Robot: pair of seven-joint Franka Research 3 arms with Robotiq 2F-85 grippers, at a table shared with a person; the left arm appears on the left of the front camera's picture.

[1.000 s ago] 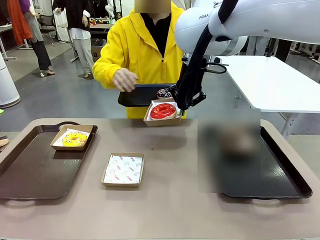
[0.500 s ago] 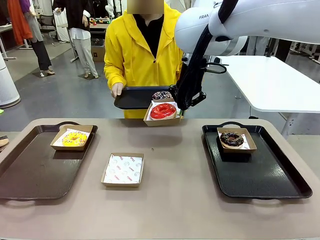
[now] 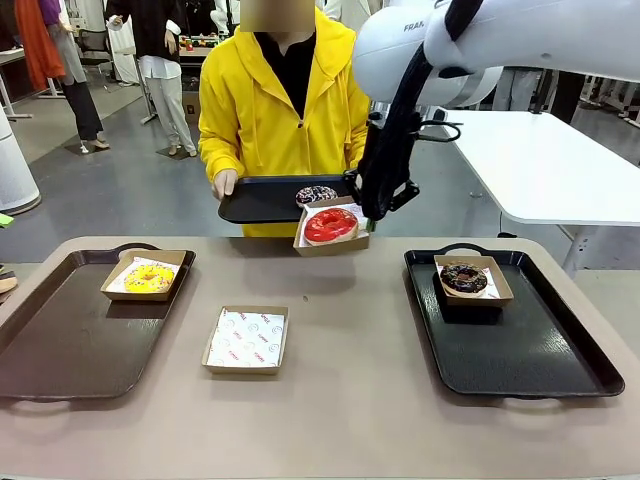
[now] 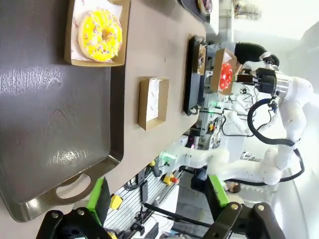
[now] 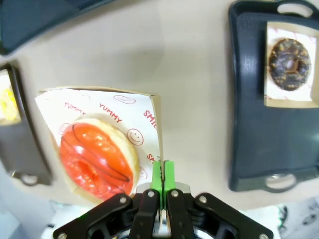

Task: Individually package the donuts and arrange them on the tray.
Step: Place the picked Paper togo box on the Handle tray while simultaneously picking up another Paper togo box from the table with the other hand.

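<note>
My right gripper [image 3: 370,214] [image 5: 162,180] is shut on the edge of a cardboard box [image 3: 327,240] that holds the glossy red donut [image 3: 330,224] [image 5: 96,162]. It hangs in the air above the table's far edge. Behind it a person holds a dark tray [image 3: 260,200] carrying a sprinkled dark donut [image 3: 316,193]. The yellow donut [image 3: 148,278] [image 4: 101,34] lies boxed on the brown left tray [image 3: 60,345]. A chocolate donut [image 3: 464,277] [image 5: 290,57] lies boxed on the black right tray [image 3: 525,350]. My left gripper [image 4: 158,196] is open out of the front view.
An empty paper-lined box [image 3: 246,339] [image 4: 152,102] sits on the bare table between the two trays. A white table [image 3: 540,160] stands behind on the right. People stand far off at the back left.
The right gripper has carried the red donut's box slightly up and to the right. The person has shifted the dark tray to the left and gripped its end.
</note>
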